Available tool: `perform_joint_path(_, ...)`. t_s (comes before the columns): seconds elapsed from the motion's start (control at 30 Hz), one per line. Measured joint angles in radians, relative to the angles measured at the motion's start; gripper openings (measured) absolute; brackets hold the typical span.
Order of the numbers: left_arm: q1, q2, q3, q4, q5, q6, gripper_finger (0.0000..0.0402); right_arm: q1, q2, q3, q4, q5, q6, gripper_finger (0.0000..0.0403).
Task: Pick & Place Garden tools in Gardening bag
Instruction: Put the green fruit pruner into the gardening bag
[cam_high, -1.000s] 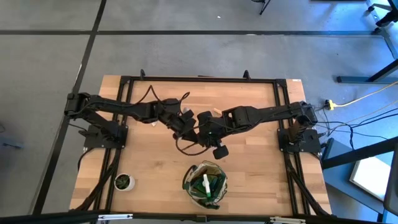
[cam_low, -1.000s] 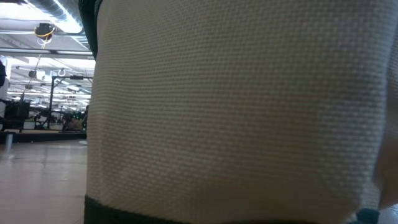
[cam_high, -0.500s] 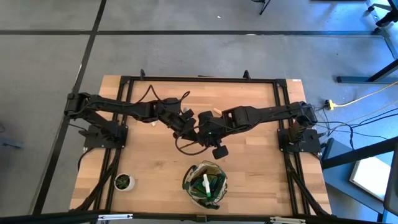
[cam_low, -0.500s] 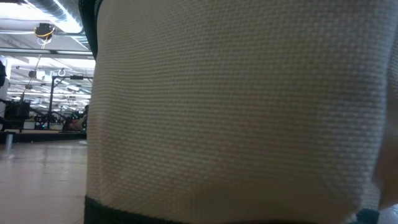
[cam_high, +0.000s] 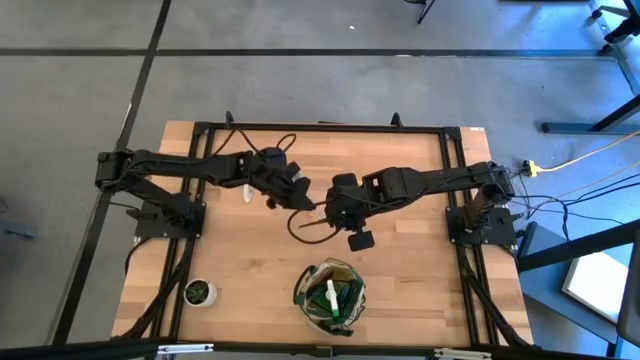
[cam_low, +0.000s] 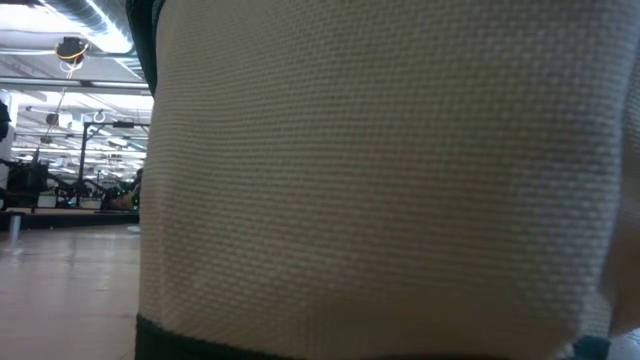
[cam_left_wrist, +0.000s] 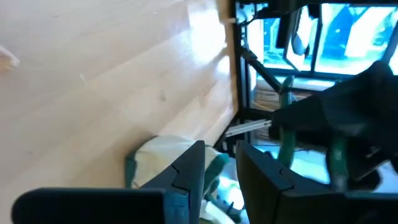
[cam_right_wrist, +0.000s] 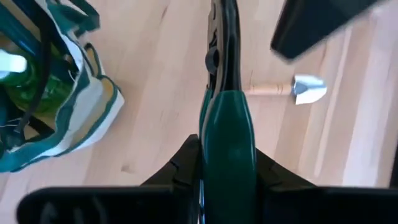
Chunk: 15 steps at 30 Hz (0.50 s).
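Observation:
My right gripper (cam_right_wrist: 227, 152) is above the table's middle (cam_high: 338, 208), shut on dark green-handled pruning shears (cam_right_wrist: 225, 74). My left gripper (cam_left_wrist: 219, 168) is just left of it (cam_high: 293, 190), its fingers a narrow gap apart and empty. The olive-and-khaki gardening bag (cam_high: 330, 295) stands at the near edge. It holds a green spray bottle (cam_right_wrist: 22, 78) with a white trigger and other tools. A wooden-handled trowel (cam_right_wrist: 292, 89) lies flat on the table. My right gripper pinches the shears by the green handle (cam_right_wrist: 227, 121) between its two fingers. The shears lie along the fingers and stick out past the fingertips. They are lifted clear of the table.
A small potted plant (cam_high: 199, 292) stands at the near left. A black cable loop (cam_high: 300, 228) hangs below the arms. The bag's khaki fabric (cam_low: 380, 180) fills the low view. Bare wood lies to the right of the bag.
My left gripper has drawn back toward the table's left and far edge, away from my right gripper and the shears. My right gripper has stayed near the middle with the shears still in it.

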Motion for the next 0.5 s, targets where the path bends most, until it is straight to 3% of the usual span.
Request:
perform_joint_path(0.2,0.001,-0.007,0.0,-0.023,-0.025,0.043,0.0068,-0.005,-0.004,0.0,-0.069,0.0,0.075,0.0065)
perform_joint_path(0.5,-0.019,-0.008,0.0,-0.222,-0.079,0.102,0.0042,-0.046,-0.004,0.0,-0.129,-0.023,0.164,0.0065)
